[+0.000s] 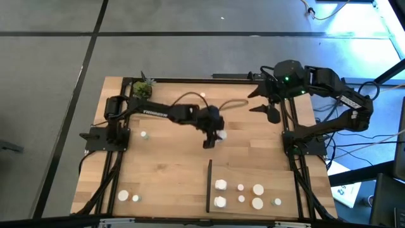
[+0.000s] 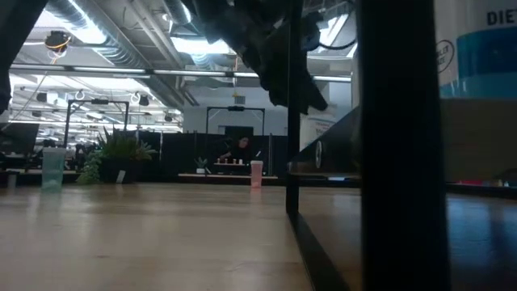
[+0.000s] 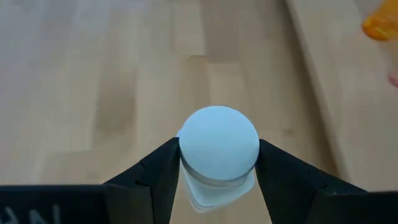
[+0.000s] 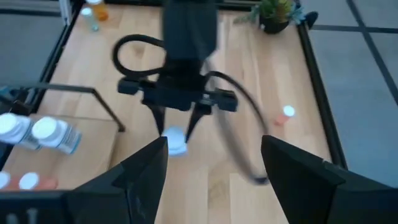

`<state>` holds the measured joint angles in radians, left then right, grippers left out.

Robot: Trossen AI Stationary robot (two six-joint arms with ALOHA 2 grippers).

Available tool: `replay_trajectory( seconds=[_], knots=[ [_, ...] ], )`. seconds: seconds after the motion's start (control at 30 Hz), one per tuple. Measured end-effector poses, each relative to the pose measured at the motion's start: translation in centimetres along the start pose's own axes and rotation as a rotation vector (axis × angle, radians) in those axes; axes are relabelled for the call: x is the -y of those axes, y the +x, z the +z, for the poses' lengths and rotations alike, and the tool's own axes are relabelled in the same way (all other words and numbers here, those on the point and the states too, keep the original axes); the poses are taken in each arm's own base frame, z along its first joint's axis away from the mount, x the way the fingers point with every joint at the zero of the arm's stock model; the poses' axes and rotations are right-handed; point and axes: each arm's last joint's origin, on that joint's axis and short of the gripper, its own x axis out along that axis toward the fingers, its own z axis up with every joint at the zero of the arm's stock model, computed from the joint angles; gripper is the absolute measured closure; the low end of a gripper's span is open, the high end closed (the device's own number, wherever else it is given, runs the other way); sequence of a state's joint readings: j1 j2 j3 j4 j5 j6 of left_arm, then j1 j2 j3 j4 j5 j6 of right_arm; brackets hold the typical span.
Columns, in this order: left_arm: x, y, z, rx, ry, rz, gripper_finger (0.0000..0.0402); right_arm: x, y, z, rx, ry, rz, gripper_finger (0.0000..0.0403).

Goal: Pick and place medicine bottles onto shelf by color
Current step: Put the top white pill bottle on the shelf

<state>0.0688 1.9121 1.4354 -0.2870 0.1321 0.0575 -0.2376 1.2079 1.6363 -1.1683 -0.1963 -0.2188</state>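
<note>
The left gripper is clamped on a white bottle, upright, cap up, over the bare middle of the desk. Beyond, the shelf at the front right corner carries more bottles. The right gripper hangs spread and empty near the back right edge.

Left arm: matte black, slim jointed links, white lettering along the forearm, not legible. A black cable loops free above the wrist and runs back into the housing. Base block black, squarish, bolted flat.

Left pincer: two black wedge-shaped fingers with flat inner faces; faint white lettering at the housing edge.

Right arm: same black finish, bulkier shoulder housing, a small green light lit on top. White label strip on the upper link.

Right pincer: two broad black tapered fingers, plain.
</note>
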Motion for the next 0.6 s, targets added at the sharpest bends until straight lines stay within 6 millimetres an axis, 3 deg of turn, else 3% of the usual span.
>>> replay_trajectory(
  seconds=[0.23, 0.6],
  knots=[
    [2.9, 0.3, 0.3, 0.011, 0.011, -0.039, 0.0216, -1.5, 0.2, -0.3, -0.045, -0.035, 0.096, 0.0142],
    [2.5, 2.2, -0.9, -0.037, 0.042, -0.053, 0.0215, -2.3, 0.2, -0.6, -0.087, -0.041, 0.131, 0.0142]
  ],
)
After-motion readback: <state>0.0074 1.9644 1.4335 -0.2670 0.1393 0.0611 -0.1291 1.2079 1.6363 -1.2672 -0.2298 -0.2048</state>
